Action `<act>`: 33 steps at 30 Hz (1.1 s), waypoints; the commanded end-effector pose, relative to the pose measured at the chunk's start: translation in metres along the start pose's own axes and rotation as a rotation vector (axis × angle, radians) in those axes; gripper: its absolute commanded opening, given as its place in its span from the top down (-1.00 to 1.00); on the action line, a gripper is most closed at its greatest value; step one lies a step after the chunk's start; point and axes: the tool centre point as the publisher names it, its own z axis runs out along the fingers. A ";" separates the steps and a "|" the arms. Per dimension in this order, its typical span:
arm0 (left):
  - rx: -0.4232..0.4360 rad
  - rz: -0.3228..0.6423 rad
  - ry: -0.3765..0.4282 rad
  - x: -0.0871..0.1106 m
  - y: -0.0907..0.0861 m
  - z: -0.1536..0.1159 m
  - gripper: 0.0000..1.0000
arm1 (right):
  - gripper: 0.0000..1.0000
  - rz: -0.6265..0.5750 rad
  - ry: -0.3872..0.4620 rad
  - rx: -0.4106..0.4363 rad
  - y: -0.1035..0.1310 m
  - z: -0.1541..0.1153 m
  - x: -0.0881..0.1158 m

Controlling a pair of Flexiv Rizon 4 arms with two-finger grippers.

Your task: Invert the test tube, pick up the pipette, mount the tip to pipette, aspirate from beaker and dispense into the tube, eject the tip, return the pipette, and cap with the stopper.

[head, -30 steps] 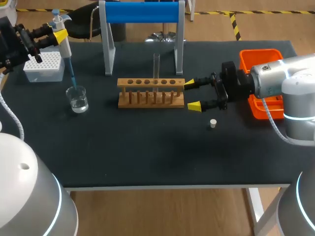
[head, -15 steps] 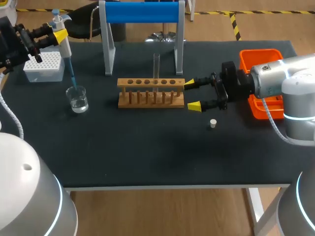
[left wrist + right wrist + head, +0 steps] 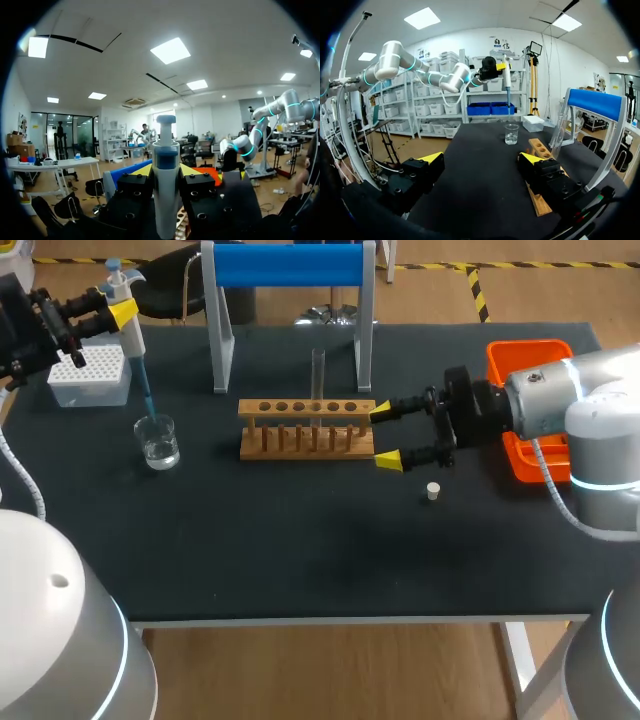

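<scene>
Left gripper [image 3: 165, 171]: clamped from both sides on the barrel of the pipette [image 3: 129, 332], held upright. The blue tip [image 3: 146, 395] points down into the beaker [image 3: 158, 441]. I judge this the aspirate step: held vertical so the tip meets the liquid squarely. I cannot tell how deep the tip sits.

Pipette: white plastic body with a blue plunger cap (the wrist view shows it rising between my fingers). The tip is slender, tapered and translucent blue.

Beaker: small, clear and cylindrical, with clear liquid low inside. It stands just beside the tip box [image 3: 90, 377], which is a white block with a perforated top.

Right gripper [image 3: 385, 435]: fingers spread wide and holding nothing, just starting to move left at the right end of the wooden rack [image 3: 307, 428]. My guess is that it is moving to steady the rack or fetch the stopper.

Rack: pale wood with a row of round holes. The test tube [image 3: 318, 372] is thin clear glass and stands upright in one hole, mouth up, ready to receive.

Stopper [image 3: 433, 491]: a small pale plug, loose on the dark matte table [image 3: 300, 540], near the right gripper. The tube is not yet capped.
</scene>
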 end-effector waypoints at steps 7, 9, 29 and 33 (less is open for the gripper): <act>0.002 0.001 0.002 0.000 0.000 0.000 1.00 | -1.00 0.018 -0.176 0.100 0.020 0.048 0.034; 0.002 0.001 0.002 0.000 0.000 0.000 1.00 | -1.00 0.006 -0.199 0.125 0.024 0.061 0.035; 0.002 0.001 0.002 0.000 0.000 0.000 1.00 | -1.00 -0.012 -0.260 0.214 0.029 0.205 0.010; 0.002 0.001 0.002 0.000 0.000 0.000 1.00 | -1.00 -0.010 -0.277 0.219 0.030 0.222 0.002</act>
